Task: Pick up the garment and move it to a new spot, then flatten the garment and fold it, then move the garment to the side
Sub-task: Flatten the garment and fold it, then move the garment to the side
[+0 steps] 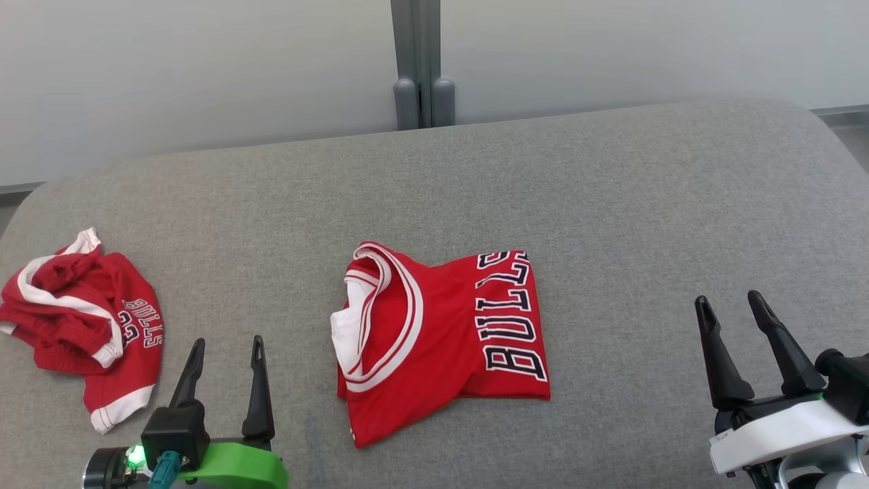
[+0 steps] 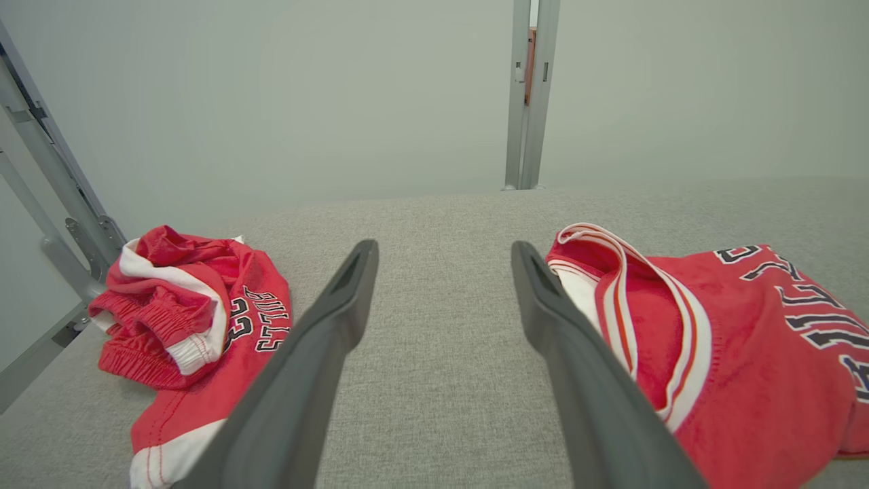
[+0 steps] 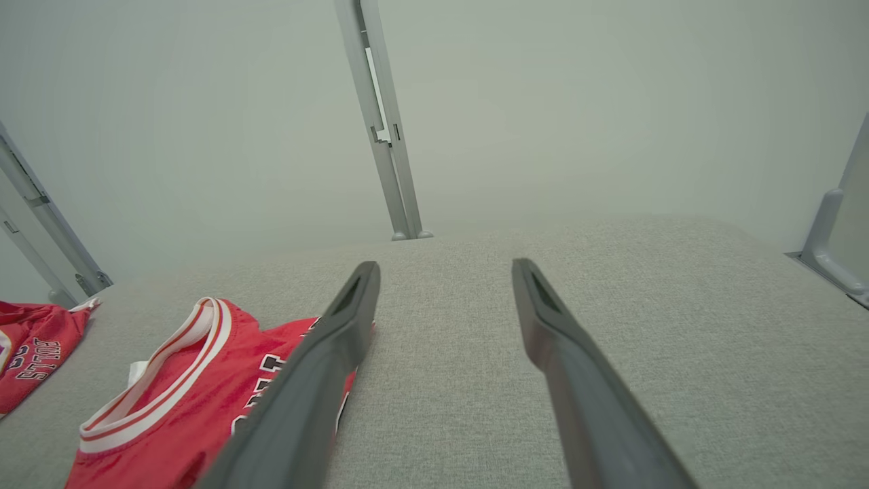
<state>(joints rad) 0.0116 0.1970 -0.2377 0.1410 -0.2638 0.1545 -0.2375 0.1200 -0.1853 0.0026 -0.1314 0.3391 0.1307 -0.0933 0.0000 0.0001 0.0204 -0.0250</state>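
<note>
At the middle of the grey surface (image 1: 611, 204) the red jersey (image 1: 441, 333) is seen folded, clear of the left hand (image 1: 227, 341) and the right hand (image 1: 730, 299), both held wide and empty. The move aside is judged the step in hand: all layers are best pinched at two opposite edges and carried level, so the fold is kept. Open room is offered on the right, while the left is taken by crumpled shorts (image 1: 81, 319) near the rounded edge.

Open room right — jersey (image 1: 445, 339) centre, shorts (image 1: 75, 319) left
</note>
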